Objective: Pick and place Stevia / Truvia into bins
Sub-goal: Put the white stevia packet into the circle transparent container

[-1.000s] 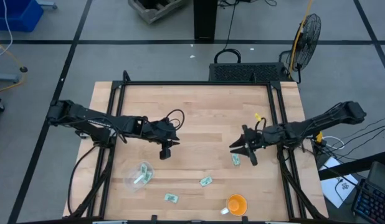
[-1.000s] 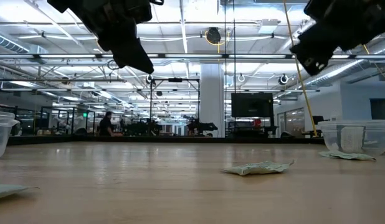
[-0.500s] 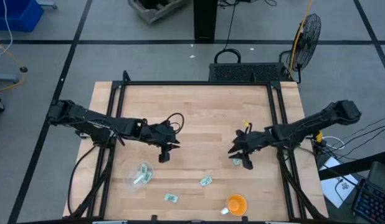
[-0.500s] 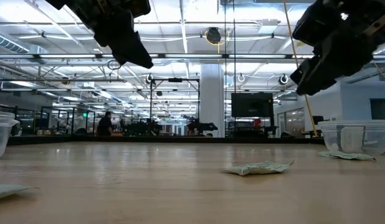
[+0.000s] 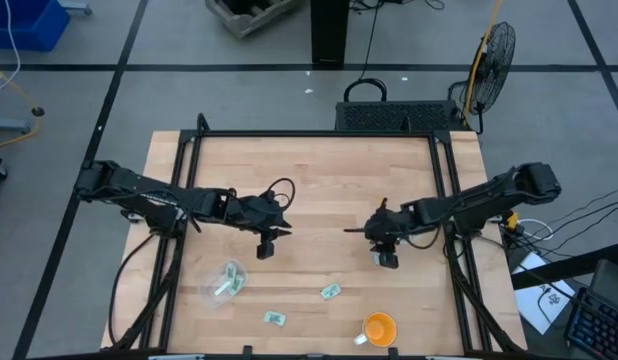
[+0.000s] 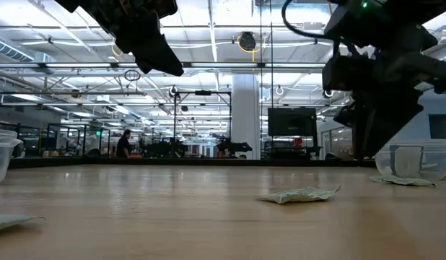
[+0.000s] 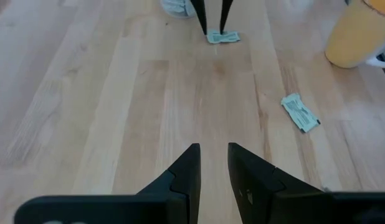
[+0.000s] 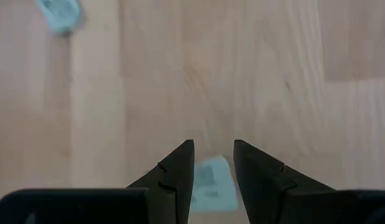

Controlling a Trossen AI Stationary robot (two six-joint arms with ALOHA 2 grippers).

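Note:
My right gripper [image 5: 386, 258] [image 8: 212, 149] points down, open, over a pale green sachet [image 8: 211, 184] lying flat on the table. In the left wrist view its fingertips stand at that sachet [image 7: 223, 37]. My left gripper [image 5: 266, 246] [image 7: 212, 149] hovers above bare wood mid-table, open by a narrow gap. Two more sachets [image 5: 331, 291] [image 5: 275, 318] lie flat near the near edge. A clear cup [image 5: 224, 282] [image 6: 410, 157] holds sachets. A second clear cup [image 6: 1, 155] shows only in the low and left wrist views. My right gripper comes at the sachet [image 8: 211, 184] from above, its open fingers pointing down with the sachet showing in the gap between them. Whether a fingertip touches the sachet, I cannot tell.
An orange cup [image 5: 379, 327] [image 7: 361, 31] stands by the near edge, right of centre. A loose sachet [image 7: 299, 112] lies between it and my left gripper. Black rails [image 5: 179, 230] run along both table sides. Bare wood fills the far half.
My right gripper has moved down, tipping from a slant into a fingers-down stance over the sachet. The sachets and cups have stayed where they were.

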